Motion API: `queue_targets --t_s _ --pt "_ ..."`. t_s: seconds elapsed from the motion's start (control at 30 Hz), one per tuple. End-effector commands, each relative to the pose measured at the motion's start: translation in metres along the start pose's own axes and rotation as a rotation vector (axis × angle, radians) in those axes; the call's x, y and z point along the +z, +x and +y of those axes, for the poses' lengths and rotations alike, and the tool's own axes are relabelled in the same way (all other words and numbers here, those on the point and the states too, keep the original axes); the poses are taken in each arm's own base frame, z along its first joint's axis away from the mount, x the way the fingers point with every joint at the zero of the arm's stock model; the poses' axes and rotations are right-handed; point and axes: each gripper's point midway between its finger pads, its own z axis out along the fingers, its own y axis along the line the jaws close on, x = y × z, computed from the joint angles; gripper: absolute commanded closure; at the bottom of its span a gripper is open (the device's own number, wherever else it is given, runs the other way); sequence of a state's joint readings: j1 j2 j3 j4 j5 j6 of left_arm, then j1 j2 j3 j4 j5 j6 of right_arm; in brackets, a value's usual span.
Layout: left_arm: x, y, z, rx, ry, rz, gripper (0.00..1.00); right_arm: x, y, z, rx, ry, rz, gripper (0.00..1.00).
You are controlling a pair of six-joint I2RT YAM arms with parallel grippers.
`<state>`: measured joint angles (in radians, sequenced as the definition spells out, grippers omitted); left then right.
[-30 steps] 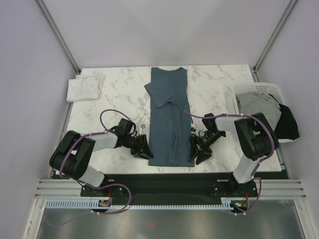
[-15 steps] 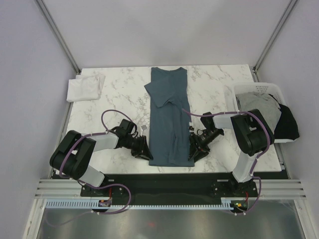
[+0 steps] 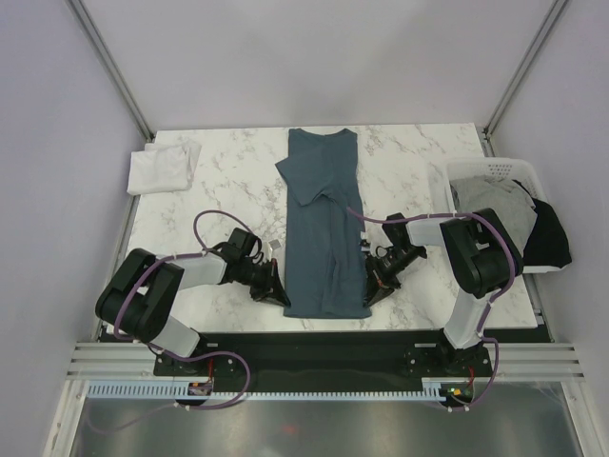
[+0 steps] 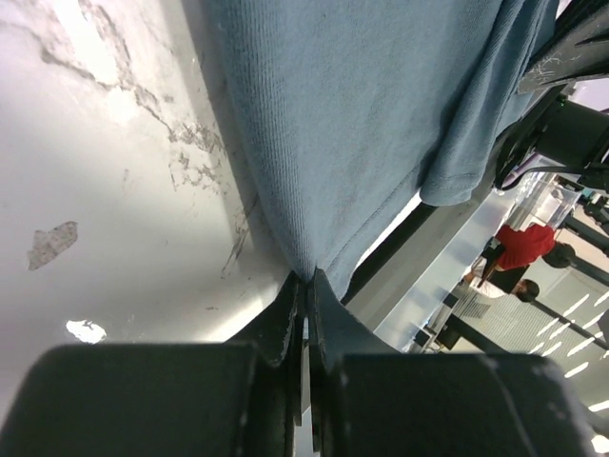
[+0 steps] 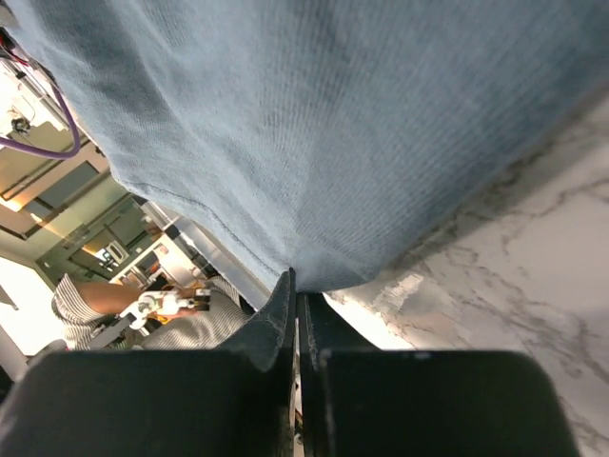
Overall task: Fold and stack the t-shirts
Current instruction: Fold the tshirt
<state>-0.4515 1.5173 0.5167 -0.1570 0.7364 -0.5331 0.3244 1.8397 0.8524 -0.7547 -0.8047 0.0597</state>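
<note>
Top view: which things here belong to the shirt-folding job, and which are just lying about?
Job: slate-blue t-shirt, flat mid-table, left gripper and right gripper shut on its near corners; white t-shirt, far-left corner; light grey t-shirt in the basket; black t-shirt over its right rim.
Lying about: the basket itself; marble table.
</note>
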Motion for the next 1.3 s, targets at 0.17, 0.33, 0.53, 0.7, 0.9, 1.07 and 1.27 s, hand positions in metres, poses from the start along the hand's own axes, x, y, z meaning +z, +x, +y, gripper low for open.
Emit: queue_targets --t_s 0.17,0.33,0.53,0.7,0.9,1.07,1.27 --pt "-0.016 -0.024 -0.031 0.109 0.049 -0.036 0.98 -0.018 -0.013 0.01 -0.089 0.004 -0.061 1.0" --pt "-0.029 -0.041 -0.041 0.115 0.063 -0.075 0.98 -0.04 -0.026 0.016 -0.101 -0.026 -0.112 1.0" --pt "-0.054 -0.087 -0.073 0.181 0.1 -0.192 0.98 -0.076 -0.057 0.036 -0.194 -0.042 -0.175 1.0" --pt "-0.073 -0.137 -0.085 0.203 0.115 -0.3 0.98 -0.102 -0.101 0.052 -0.285 -0.026 -0.27 1.0" --pt "-0.089 -0.199 -0.089 0.267 0.095 -0.417 0.98 -0.135 -0.17 0.062 -0.382 0.027 -0.414 1.0" --pt "-0.083 -0.245 -0.073 0.245 0.079 -0.431 0.98 -0.159 -0.224 0.067 -0.425 0.055 -0.519 1.0" --pt "-0.072 -0.291 -0.058 0.257 0.048 -0.47 0.98 -0.168 -0.273 0.064 -0.44 0.07 -0.605 1.0"
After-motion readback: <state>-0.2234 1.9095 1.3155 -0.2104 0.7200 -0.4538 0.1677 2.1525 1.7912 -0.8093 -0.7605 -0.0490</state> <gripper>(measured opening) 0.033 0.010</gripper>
